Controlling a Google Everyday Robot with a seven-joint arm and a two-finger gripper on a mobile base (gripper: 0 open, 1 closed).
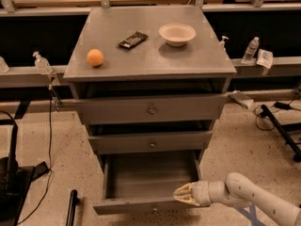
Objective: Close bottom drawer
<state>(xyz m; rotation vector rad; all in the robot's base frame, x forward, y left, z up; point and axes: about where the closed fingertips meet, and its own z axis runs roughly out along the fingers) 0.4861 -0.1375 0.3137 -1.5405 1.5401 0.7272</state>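
The bottom drawer [141, 204] of the grey cabinet [150, 55] is pulled far out, and its shallow grey box [150, 173] is empty. Its front is at the bottom of the view, with the small knob [153, 209] just showing. My gripper [182, 195] comes in from the lower right on a white arm [254, 199]. It points left at the right end of the drawer's front edge, with its cream fingers [187, 191] drawn together and holding nothing. I cannot tell whether it touches the front. The two drawers above stand slightly out.
On the cabinet top lie an orange ball [95, 57], a black bar [133, 40] and a white bowl [177, 34]. A black stand [11, 173] and cables are on the floor at left, a black leg [282, 131] at right. Bottles [252, 50] stand on the side ledges.
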